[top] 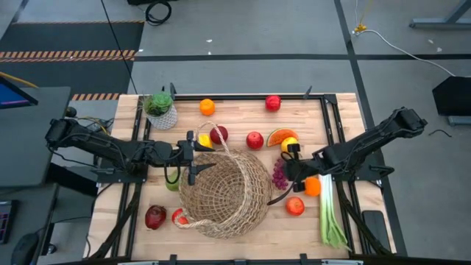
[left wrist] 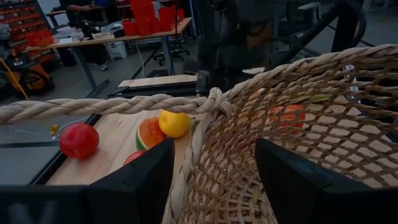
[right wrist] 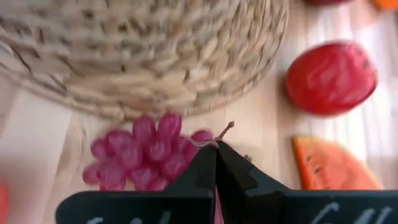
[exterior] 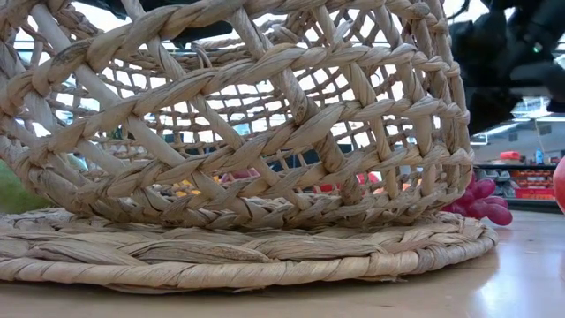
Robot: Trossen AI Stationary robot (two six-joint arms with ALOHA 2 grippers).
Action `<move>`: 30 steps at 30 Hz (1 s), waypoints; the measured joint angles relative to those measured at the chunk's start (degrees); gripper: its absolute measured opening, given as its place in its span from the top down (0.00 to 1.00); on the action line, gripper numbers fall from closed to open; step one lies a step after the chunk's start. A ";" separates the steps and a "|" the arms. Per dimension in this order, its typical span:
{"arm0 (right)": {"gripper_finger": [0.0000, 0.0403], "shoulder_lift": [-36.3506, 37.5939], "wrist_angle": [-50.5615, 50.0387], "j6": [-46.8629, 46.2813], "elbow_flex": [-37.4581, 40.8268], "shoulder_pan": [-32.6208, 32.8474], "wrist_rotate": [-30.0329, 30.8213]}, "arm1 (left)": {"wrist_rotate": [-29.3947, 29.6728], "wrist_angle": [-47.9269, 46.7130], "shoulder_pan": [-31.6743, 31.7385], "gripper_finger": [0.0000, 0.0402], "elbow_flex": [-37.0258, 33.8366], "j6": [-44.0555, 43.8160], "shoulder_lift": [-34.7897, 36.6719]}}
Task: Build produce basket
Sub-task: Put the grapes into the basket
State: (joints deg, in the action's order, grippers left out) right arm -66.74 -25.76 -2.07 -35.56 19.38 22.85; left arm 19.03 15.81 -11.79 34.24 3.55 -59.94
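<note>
From above, the basket (top: 227, 193) sits mid-table, a bit toward the front edge, and as far as I can see there's nothing in it yet, so I'd say this job is barely started. All the produce lies scattered on the table (top: 243, 243) around it: an orange (top: 207, 107) and a red apple (top: 273, 102) at the back, another apple (top: 255, 140) near the rim, a leek (top: 329, 213) off to the right, and grapes (top: 280, 175) just beside the basket's right side. The left pincer (top: 193, 157) is at the basket's left rim, partly open, with its fingers either side of the wall. The right pincer (top: 288, 171) is down over the grapes.

Low view is basically all basket: chunky open tan weave on a flat braided base, with the grapes (exterior: 481, 200) peeking out just behind it.

Left wrist view shows the rim and rope-like handle (left wrist: 106, 106) passing between the pincer's fingers (left wrist: 134, 186); whether they actually touch the weave, can't tell.

Right wrist view: the pincer (right wrist: 216, 165) is pinched fully closed on the grapes' stem (right wrist: 217, 138), so my guess is the grapes (right wrist: 134, 158) go in first. Everything else is left to load.
</note>
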 joint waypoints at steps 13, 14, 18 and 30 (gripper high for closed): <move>1.00 0.02 -3.90 6.27 -9.72 0.67 4.54 | 0.00 -0.04 0.00 0.42 0.00 -0.02 0.00; 1.00 0.02 -4.57 6.53 -10.42 0.81 5.38 | 0.02 -0.04 0.00 0.42 0.00 -0.02 0.00; 1.00 0.02 -7.59 8.14 -13.56 1.42 9.67 | 0.01 -0.09 0.00 0.42 0.00 -0.02 0.00; 1.00 0.15 -7.36 20.62 -28.03 1.40 16.87 | 0.01 -0.09 0.00 0.42 0.00 -0.01 0.00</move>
State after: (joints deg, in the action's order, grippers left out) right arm -66.59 -33.11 18.55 -63.59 20.78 39.72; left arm 19.04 15.73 -11.79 34.24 3.54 -59.94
